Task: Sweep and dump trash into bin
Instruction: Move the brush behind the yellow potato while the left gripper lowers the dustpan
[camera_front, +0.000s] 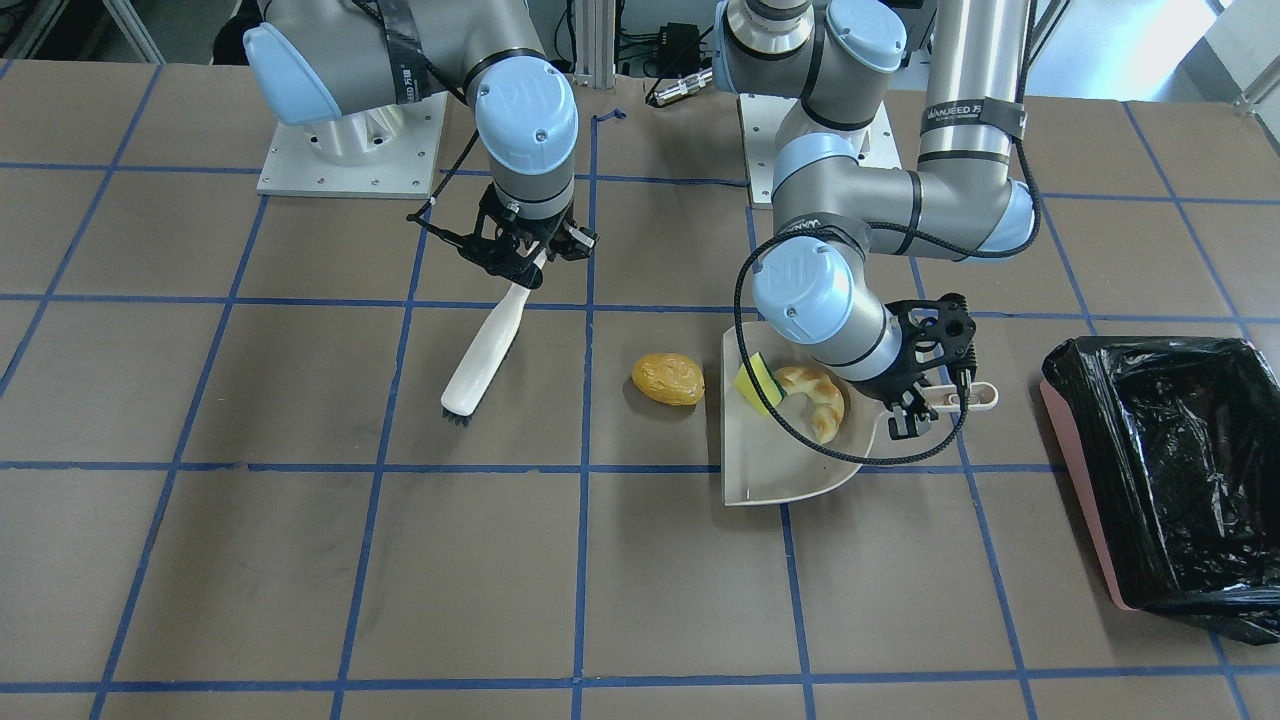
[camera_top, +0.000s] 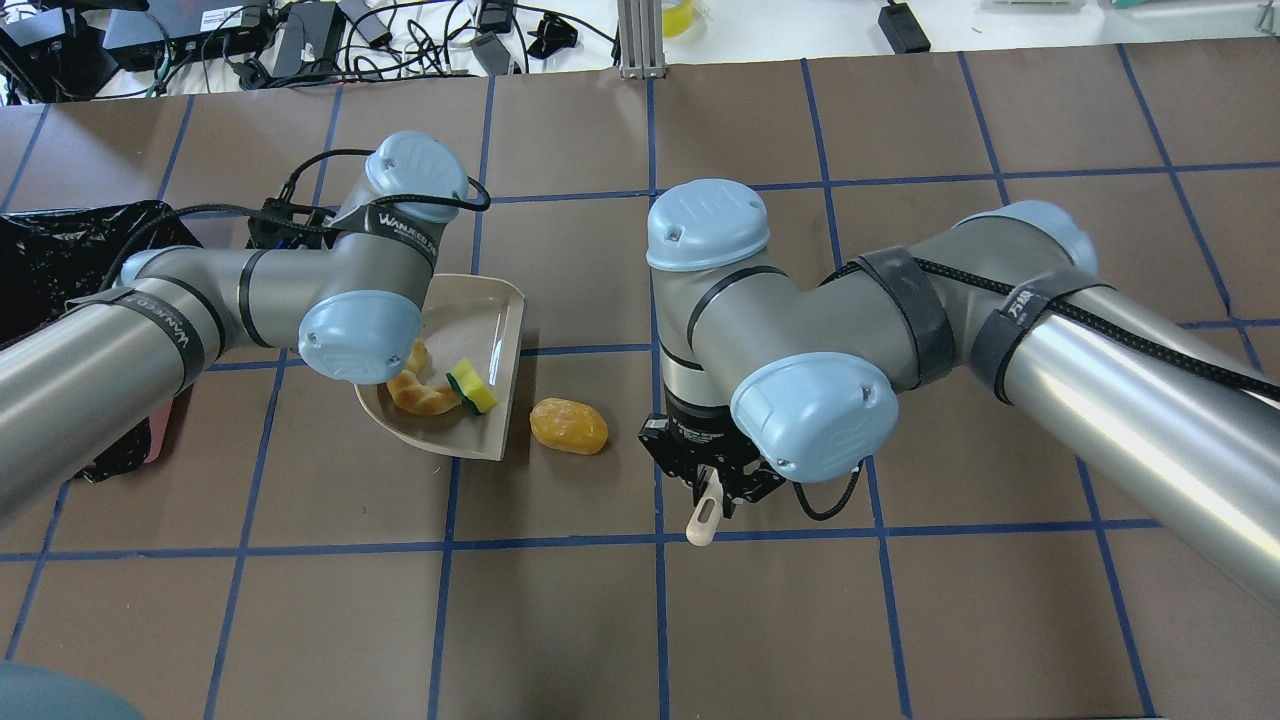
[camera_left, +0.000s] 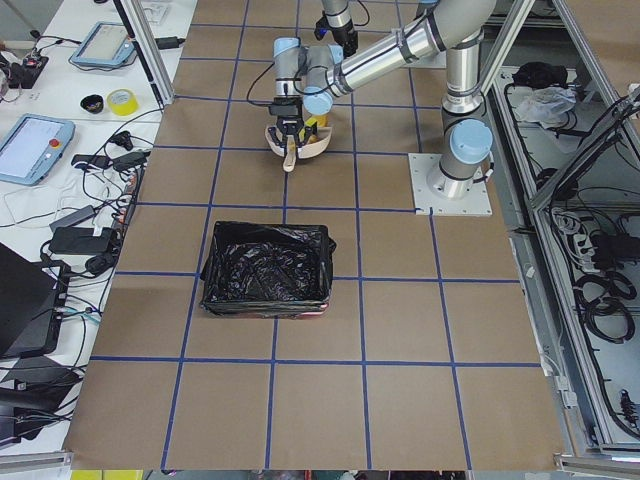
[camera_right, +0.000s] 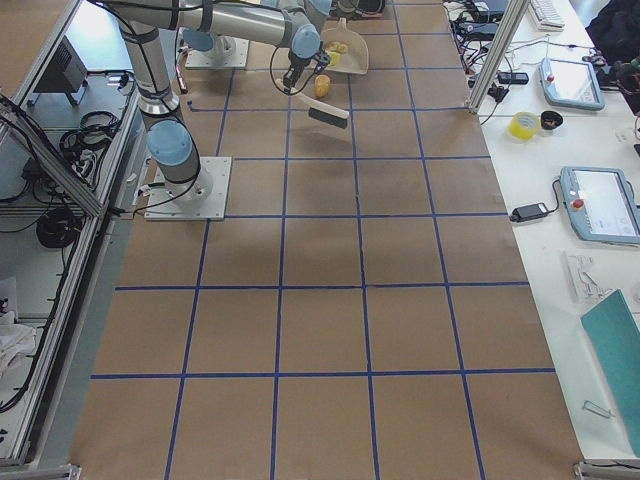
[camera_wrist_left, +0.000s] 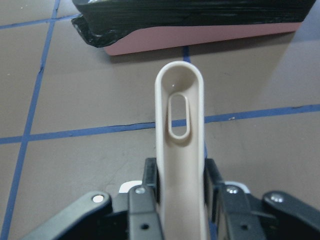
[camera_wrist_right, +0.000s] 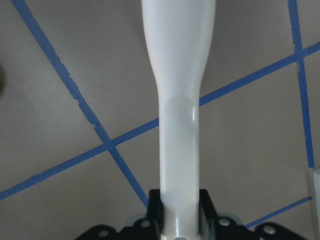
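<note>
The golden-brown potato-like lump (camera_front: 668, 379) lies on the table just beside the open edge of the beige dustpan (camera_front: 775, 470). The yellow sponge block (camera_front: 758, 385) and the curved bread roll (camera_front: 815, 400) lie inside the dustpan. My left gripper (camera_front: 935, 400) is shut on the dustpan handle (camera_wrist_left: 180, 125). My right gripper (camera_front: 520, 255) is shut on the white brush (camera_front: 485, 355), whose bristles hang above the table, apart from the lump. The pink bin with its black bag (camera_front: 1170, 480) stands beyond the dustpan handle. The overhead view shows the lump (camera_top: 568, 426) between dustpan (camera_top: 490, 320) and right gripper (camera_top: 712, 490).
The table is brown paper with a blue tape grid. The arm bases (camera_front: 350, 150) stand at the robot's side. The bin's pink wall (camera_wrist_left: 200, 37) faces the dustpan handle across a short strip of bare table.
</note>
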